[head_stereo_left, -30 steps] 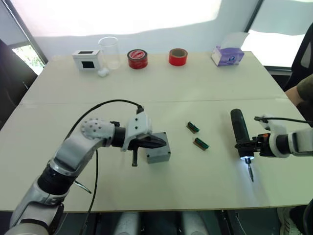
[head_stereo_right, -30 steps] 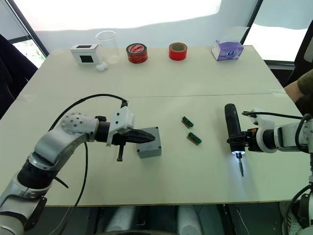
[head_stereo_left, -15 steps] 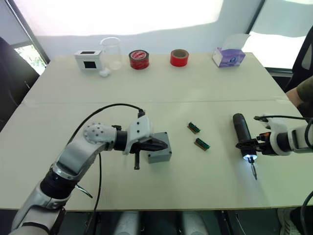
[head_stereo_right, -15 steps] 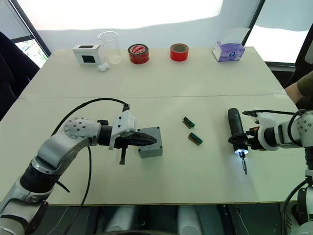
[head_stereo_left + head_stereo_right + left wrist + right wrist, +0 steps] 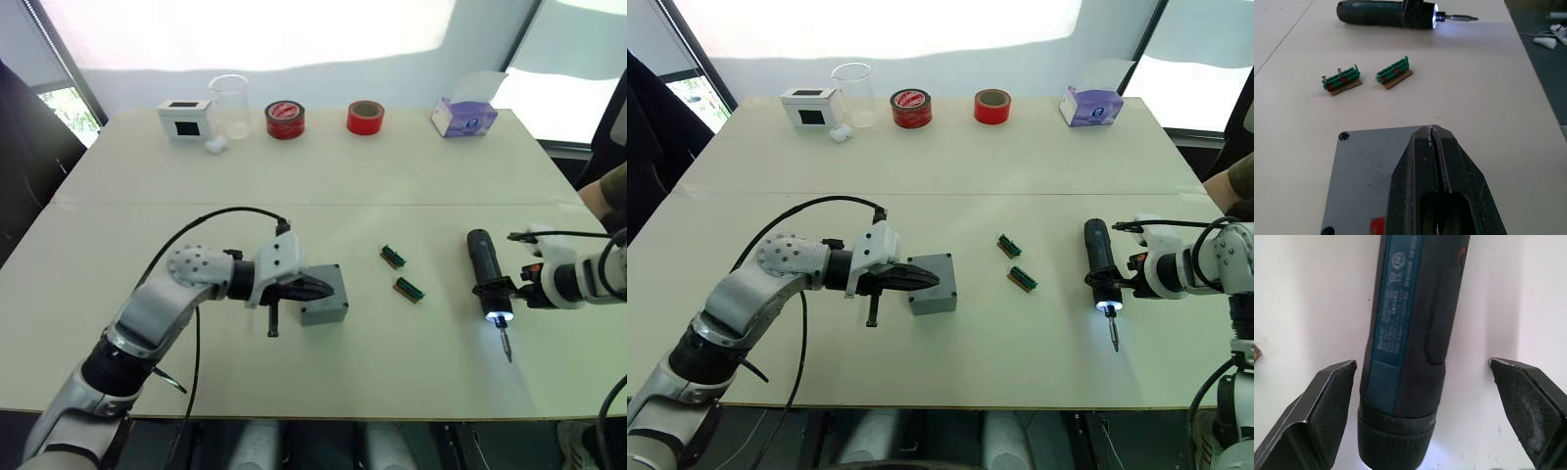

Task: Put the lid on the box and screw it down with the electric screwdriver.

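Observation:
A grey square box [image 5: 327, 307] sits on the table left of centre. Its upper face [image 5: 1359, 176] has corner screw holes and a small red mark. I cannot tell whether that face is the lid. My left gripper [image 5: 328, 289] is shut, with its closed fingertips [image 5: 1432, 132] lying across the top of the box. The black electric screwdriver [image 5: 483, 259] lies flat on the right, its tip light [image 5: 500, 319] on and its bit pointing toward me. My right gripper [image 5: 1422, 363] is open, with one finger [image 5: 1327, 396] on each side of the screwdriver's front end.
Two small green terminal pieces [image 5: 392, 257] [image 5: 409, 289] lie between box and screwdriver. Along the far edge stand a white box with a black window [image 5: 185, 119], a clear beaker [image 5: 229, 103], two red tape rolls [image 5: 285, 118] [image 5: 363, 117] and a purple tissue box [image 5: 464, 117]. A person's arm [image 5: 609, 191] shows at the right.
The head camera has shifted slightly. The grippers, the grey box and the screwdriver keep their places.

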Robot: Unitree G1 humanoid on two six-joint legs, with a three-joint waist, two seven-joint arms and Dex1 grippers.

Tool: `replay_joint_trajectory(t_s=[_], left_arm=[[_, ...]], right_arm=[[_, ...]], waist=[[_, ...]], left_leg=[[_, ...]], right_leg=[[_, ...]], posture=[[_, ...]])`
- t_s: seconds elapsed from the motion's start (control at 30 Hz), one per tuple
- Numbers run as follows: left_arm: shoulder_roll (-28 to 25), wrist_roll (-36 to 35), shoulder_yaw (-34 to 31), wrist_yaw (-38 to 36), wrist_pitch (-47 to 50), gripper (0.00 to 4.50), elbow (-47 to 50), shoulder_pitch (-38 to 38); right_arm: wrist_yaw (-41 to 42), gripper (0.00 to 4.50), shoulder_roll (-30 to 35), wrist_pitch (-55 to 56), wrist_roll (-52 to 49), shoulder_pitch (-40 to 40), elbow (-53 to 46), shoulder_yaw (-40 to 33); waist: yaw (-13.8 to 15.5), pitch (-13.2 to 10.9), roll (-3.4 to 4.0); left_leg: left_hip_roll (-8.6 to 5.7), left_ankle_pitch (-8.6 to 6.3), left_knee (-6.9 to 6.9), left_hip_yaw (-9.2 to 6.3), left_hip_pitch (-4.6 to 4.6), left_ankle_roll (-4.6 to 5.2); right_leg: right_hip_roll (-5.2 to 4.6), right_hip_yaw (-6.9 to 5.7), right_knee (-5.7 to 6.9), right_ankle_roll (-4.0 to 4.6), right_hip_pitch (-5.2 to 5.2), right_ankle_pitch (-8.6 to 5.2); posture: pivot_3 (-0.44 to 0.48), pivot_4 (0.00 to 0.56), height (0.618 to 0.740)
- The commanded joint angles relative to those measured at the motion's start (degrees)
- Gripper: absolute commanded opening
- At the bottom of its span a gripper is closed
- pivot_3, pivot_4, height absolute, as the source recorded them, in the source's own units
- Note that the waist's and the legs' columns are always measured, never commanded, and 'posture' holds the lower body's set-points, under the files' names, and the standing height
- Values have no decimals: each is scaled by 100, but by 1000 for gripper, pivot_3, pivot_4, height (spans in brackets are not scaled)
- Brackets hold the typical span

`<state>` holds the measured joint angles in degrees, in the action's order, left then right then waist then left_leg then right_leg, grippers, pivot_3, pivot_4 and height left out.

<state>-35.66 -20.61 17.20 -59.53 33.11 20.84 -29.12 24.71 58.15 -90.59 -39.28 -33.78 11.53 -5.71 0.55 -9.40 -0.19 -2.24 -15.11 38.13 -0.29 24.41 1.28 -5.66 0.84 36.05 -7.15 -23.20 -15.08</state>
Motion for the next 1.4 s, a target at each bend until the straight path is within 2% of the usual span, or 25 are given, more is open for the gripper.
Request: replay_joint_trajectory(t_s=[0.03, 0.13, 0.23, 0.33, 0.5, 0.63, 0.73, 0.87, 1.1, 1.4], left_arm=[[20, 5, -85, 3, -109, 0, 69, -112], [-127, 225, -82, 33, -187, 0, 28, -163], [-287, 277, -275, 18, -213, 0, -94, -245], [-433, 142, -711, 136, -36, 0, -285, -348], [-602, 272, -948, 408, 196, 0, -406, -138], [-843, 223, -893, 378, 413, 0, -77, 403], [-833, 88, -901, 367, 577, 0, 72, 629], [-668, 334, -561, 448, 401, 0, -155, 743], [-408, 645, -107, 396, 117, 0, -577, 363], [382, 1064, 323, 103, -759, 0, -2072, -539]], right_arm=[[65, 4461, -87, -44, 144, -139, -101, -163], [544, 4461, 323, 555, 229, -453, -683, 196], [1147, 4461, 949, 1806, 946, -738, -1309, 1095], [1954, 4461, 1301, 3304, 1629, -863, -2179, 1776], [2528, 4461, 956, 4233, 1604, -188, -3412, 1875], [2667, 4461, 65, 3988, 618, 642, -4188, 1492], [2518, 4461, -290, 3839, 619, 843, -4259, 1649], [2302, 4461, -791, 3809, 736, 913, -4282, 1971], [2300, 4461, -1138, 3769, 910, 879, -4201, 2288], [2275, 4461, -1469, 3322, 695, 846, -4431, 2364]], waist=[[0, 0, 0], [-21, -4, 9], [-34, -31, 56], [-40, -35, 50], [-68, -35, 47], [-86, -36, 36], [-76, -38, 29], [-1, -36, 27], [21, -36, 26], [17, -34, 23]], left_leg=[[0, 0, 0, 0, 0, 0], [0, 0, 0, 1, 1, 0], [-1, 0, -2, 8, 8, 0], [4, 0, -8, 7, 8, -1], [8, 0, -8, 0, 7, -2], [3, 0, -7, -1, 8, -1], [1, 0, 0, -5, 9, -2], [-1, 1, 2, -5, 3, -6], [-4, 2, 1, -5, 4, -9], [-8, 3, 2, -6, 2, -9]], right_leg=[[0, 0, 0, 0, 0, 0], [0, 0, 2, 0, -4, 0], [-2, 2, 8, -2, -22, 1], [4, -3, 10, -6, -28, -1], [7, -7, 11, -9, -22, -3], [2, 0, 14, -9, -22, -3], [-3, -1, 15, -9, -17, -2], [-9, -2, 15, -7, -14, 0], [-11, -5, 16, -7, -16, 0], [-9, -11, 19, -8, -14, 1]], posture=[[0, 150, 740], [0, 150, 740], [0, 150, 740], [0, 150, 740], [0, 150, 740], [0, 150, 740], [0, 150, 740], [0, 150, 740], [0, 150, 740], [0, 150, 740]])
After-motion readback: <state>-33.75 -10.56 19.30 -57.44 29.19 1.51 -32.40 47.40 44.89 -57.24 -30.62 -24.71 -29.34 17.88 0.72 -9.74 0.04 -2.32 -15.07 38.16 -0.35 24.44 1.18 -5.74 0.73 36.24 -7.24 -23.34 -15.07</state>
